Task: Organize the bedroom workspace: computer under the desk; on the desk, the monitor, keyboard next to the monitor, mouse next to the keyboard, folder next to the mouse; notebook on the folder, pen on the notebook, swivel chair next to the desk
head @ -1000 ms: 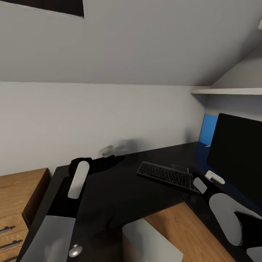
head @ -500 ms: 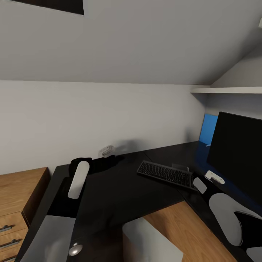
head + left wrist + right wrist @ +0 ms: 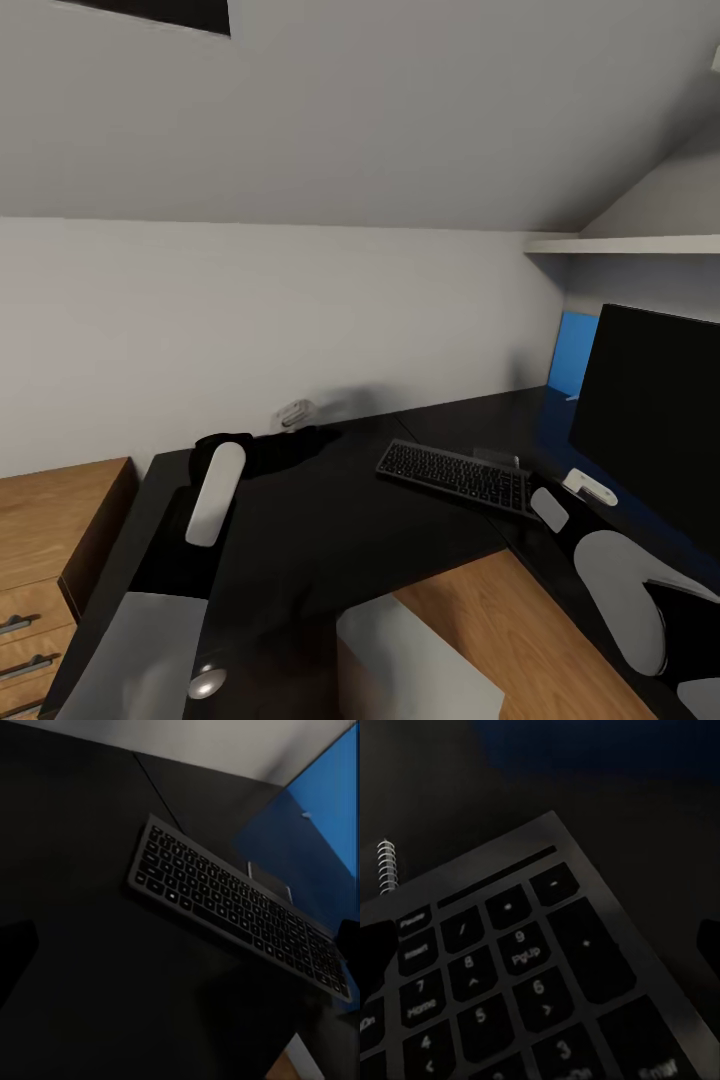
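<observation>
A dark keyboard (image 3: pixel 455 478) lies on the black L-shaped desk (image 3: pixel 330 520), in front of the black monitor (image 3: pixel 650 420) standing at the right. My left gripper (image 3: pixel 298 441) hovers over the desk to the keyboard's left, and its fingers (image 3: pixel 15 954) are spread, so it is open and empty. My right gripper (image 3: pixel 540 490) hangs close over the keyboard's number-pad end (image 3: pixel 532 967), also open. Just beyond that end of the keyboard is a wire spiral binding (image 3: pixel 386 866). A small grey object (image 3: pixel 270 880) lies right behind the keyboard.
A blue upright panel (image 3: pixel 573 355) stands against the wall behind the monitor, under a white shelf (image 3: pixel 630 245). A wooden drawer unit (image 3: pixel 50 540) adjoins the desk at the left. A grey box shape (image 3: pixel 420 665) and a wood-coloured surface (image 3: pixel 520 610) lie below the desk's inner corner.
The whole picture has drifted slightly as the camera moved. Both arms, the keyboard and the monitor keep their places on the desk.
</observation>
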